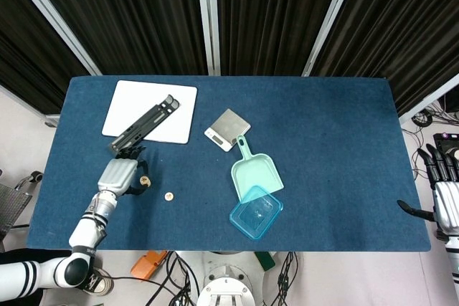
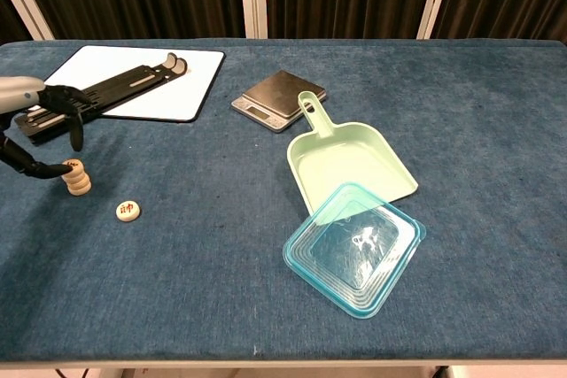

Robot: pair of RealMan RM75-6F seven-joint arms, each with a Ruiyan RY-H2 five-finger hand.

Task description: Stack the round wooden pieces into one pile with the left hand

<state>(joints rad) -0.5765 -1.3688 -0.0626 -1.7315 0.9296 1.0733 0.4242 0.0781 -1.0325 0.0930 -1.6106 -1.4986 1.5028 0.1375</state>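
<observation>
I am holding the left hand (image 2: 35,121) at the far left edge of the chest view, its fingers (image 2: 76,130) spreading apart above a small pile of round wooden pieces (image 2: 78,178), while the thumb tip is reaching in beside the top piece; I cannot tell whether it is touching. In the head view the same hand (image 1: 119,174) is sitting at the lower left of the table (image 1: 323,148), just beside the pile (image 1: 144,181). One loose wooden piece (image 2: 128,211) is lying flat on the cloth a little to the lower right of the pile. The right hand (image 1: 443,195) is hanging at the far right edge of the head view, off the table, fingers extended and holding nothing.
</observation>
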